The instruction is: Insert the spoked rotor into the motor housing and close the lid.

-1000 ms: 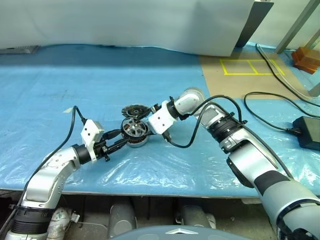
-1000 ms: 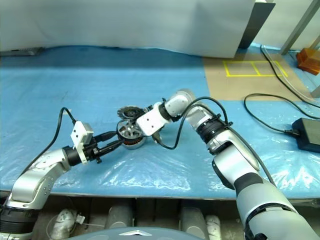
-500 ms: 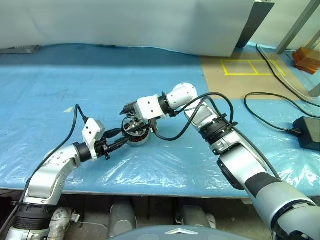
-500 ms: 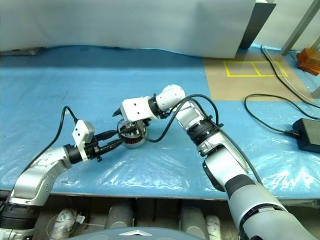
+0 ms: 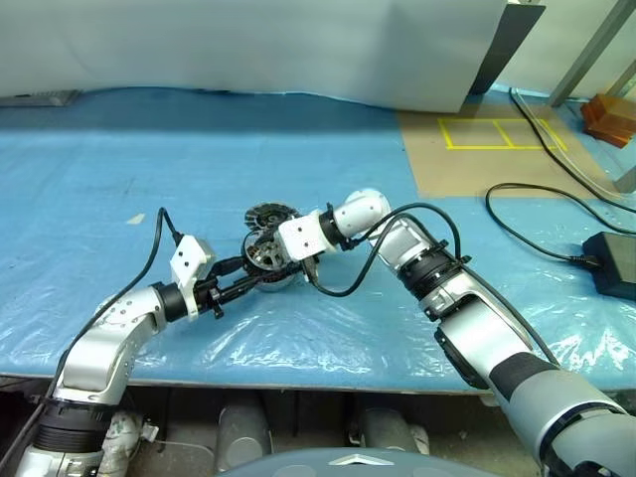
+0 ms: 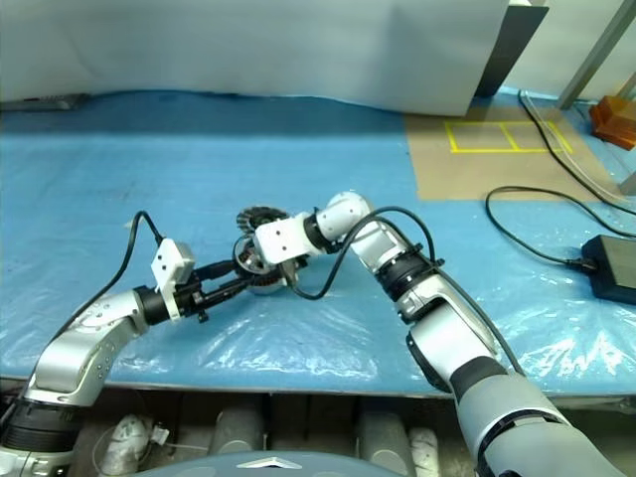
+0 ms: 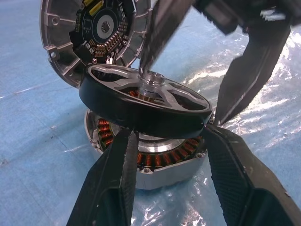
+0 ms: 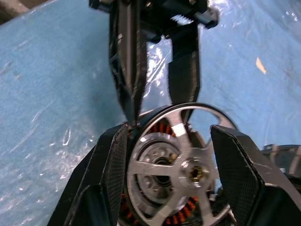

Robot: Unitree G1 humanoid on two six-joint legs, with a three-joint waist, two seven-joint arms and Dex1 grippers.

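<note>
A workshop or robotics lab: the table [image 5: 119, 149] is wrapped in crinkled blue plastic sheeting, yellow tape squares [image 5: 500, 132] mark a brown cardboard panel [image 5: 477, 159], black power cables [image 5: 537, 224] trail to a black adapter brick [image 5: 611, 263], and grey metal frame legs [image 5: 586, 45] stand beside a white board [image 5: 248, 45].

Both hands crowd the motor housing [image 5: 268, 270] — lid [image 5: 265, 215] just behind, blue sheet [image 5: 119, 179] around open.

The rotor [image 7: 146, 101] sits tilted on top of the housing [image 7: 155, 160] near the worktop's [image 5: 119, 179] middle; the lid [image 5: 266, 215] lies just behind them.
</note>
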